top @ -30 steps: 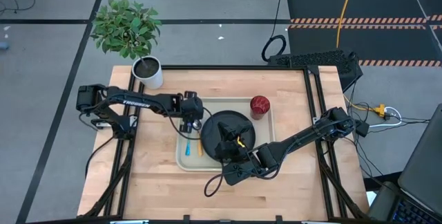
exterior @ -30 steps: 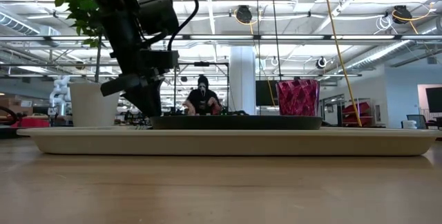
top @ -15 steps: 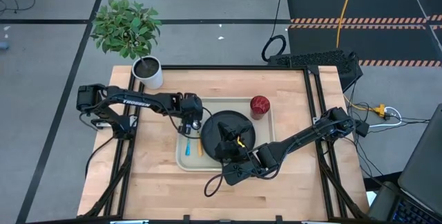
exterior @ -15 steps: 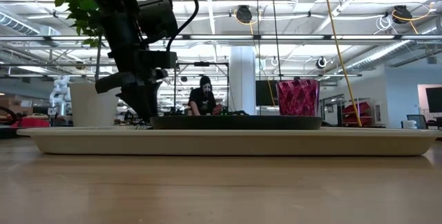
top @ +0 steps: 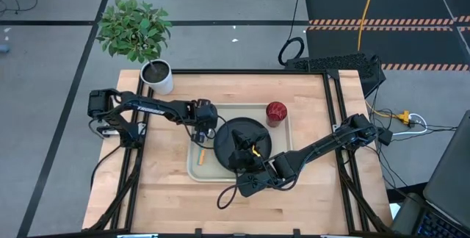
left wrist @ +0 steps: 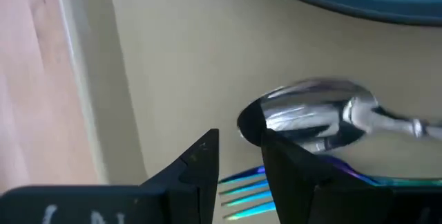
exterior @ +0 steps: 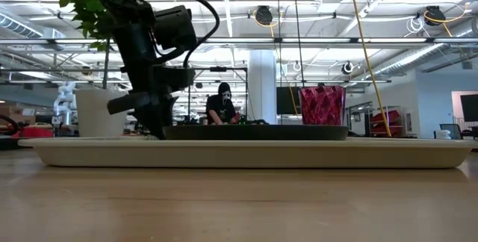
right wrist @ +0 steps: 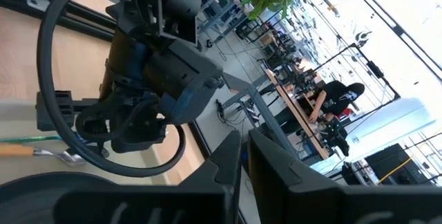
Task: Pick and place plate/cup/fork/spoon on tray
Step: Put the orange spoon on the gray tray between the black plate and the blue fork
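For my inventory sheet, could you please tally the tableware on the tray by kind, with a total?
Plate: 1
Cup: 1
Fork: 1
Spoon: 1
Total: 4, all on the tray
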You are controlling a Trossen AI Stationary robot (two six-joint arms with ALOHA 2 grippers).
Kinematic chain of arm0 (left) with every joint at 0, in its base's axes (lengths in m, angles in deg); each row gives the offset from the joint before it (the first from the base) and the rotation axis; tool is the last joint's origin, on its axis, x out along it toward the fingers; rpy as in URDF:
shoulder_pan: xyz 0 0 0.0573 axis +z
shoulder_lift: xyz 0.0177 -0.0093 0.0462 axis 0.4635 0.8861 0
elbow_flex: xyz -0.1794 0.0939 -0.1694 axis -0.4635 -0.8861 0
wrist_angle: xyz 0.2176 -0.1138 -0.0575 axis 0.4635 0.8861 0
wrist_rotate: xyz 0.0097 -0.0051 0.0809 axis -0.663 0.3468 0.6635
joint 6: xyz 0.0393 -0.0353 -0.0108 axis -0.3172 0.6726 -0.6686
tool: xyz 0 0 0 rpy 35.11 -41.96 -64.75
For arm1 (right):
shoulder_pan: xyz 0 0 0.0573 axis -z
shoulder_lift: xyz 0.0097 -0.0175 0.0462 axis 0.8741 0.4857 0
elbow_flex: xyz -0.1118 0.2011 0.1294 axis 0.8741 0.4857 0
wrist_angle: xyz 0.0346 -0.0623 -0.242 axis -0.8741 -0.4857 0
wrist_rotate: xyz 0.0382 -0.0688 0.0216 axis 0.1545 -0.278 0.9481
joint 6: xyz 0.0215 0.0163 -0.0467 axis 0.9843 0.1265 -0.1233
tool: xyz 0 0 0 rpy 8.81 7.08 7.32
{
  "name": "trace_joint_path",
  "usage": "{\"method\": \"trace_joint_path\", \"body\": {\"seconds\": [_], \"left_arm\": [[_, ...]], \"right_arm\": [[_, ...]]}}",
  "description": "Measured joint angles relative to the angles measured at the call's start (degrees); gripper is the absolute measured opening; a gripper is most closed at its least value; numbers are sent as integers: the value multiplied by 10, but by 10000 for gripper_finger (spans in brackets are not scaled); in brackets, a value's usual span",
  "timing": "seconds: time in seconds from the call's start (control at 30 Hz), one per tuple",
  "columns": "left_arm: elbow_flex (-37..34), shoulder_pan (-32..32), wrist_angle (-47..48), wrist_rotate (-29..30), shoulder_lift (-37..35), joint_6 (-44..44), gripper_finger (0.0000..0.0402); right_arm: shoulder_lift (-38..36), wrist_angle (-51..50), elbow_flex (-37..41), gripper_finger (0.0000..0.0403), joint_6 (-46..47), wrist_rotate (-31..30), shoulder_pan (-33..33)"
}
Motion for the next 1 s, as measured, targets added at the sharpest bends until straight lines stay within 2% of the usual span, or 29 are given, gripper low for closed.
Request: {"method": "trace_joint_path", "body": {"seconds": [1.0], "left_arm": [[0, 1, 17, 10, 0, 24, 113]], "right_arm": [[0, -1, 0, 20, 2, 0, 0]]}}
